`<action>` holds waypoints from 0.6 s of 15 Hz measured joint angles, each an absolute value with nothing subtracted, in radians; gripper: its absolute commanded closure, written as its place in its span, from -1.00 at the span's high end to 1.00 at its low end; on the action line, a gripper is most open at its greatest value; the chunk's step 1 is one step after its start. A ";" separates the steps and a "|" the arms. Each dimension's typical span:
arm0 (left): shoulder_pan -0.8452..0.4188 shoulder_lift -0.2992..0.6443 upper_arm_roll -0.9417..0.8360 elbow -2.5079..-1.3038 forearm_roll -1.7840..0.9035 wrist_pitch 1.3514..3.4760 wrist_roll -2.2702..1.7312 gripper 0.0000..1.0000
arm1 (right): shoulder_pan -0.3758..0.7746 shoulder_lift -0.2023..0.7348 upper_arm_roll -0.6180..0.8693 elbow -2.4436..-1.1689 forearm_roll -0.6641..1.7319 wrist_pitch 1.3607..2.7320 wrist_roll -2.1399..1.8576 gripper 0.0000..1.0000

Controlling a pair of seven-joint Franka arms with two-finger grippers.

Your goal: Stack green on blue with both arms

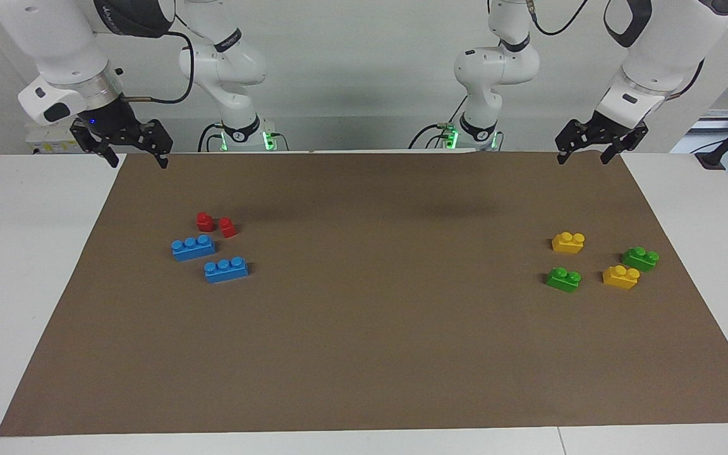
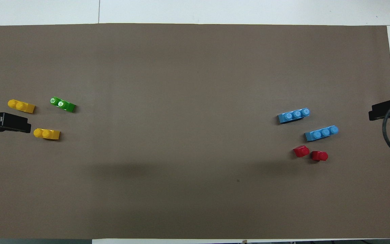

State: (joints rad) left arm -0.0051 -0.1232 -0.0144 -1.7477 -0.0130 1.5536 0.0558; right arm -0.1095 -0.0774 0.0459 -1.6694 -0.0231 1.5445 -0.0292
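**Q:** Where are the tools, and what are they doing?

**A:** Each hangs over a short end of the brown mat (image 1: 364,354) on the table (image 1: 16,284). The right tool (image 1: 138,161) and the left tool (image 1: 582,158) both have their fingers spread apart and hold nothing.

**Q:** Where are the bricks for stacking?

**A:** Out from the robots' edge on the left, past a yellow brick (image 1: 568,242), sit the nearer green brick (image 1: 640,258) and then the farther green brick (image 1: 563,279). Another yellow brick (image 1: 620,277) lies between them. Both green bricks have their studs up and their long axes run roughly along the table's length, slightly skewed.

Out from the robots' edge on the right come two red bricks (image 1: 205,221), then the nearer blue brick (image 1: 193,247) and the farther blue brick (image 1: 226,269). The blue bricks are parallel, studs up, and run lengthwise the same way.

**Q:** Any writing?

**A:** Lettering on the right arm (image 1: 54,57) is too small to read.
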 measured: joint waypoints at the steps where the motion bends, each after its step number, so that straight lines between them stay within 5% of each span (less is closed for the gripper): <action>1: -0.005 -0.123 -0.015 -1.748 -0.013 1.553 0.056 1.00 | -0.109 -0.077 0.047 -1.669 -0.023 1.545 -0.029 1.00; 9: -0.005 -0.124 -0.013 -1.747 -0.013 1.553 0.056 1.00 | -0.109 -0.077 0.047 -1.669 -0.023 1.571 -0.029 1.00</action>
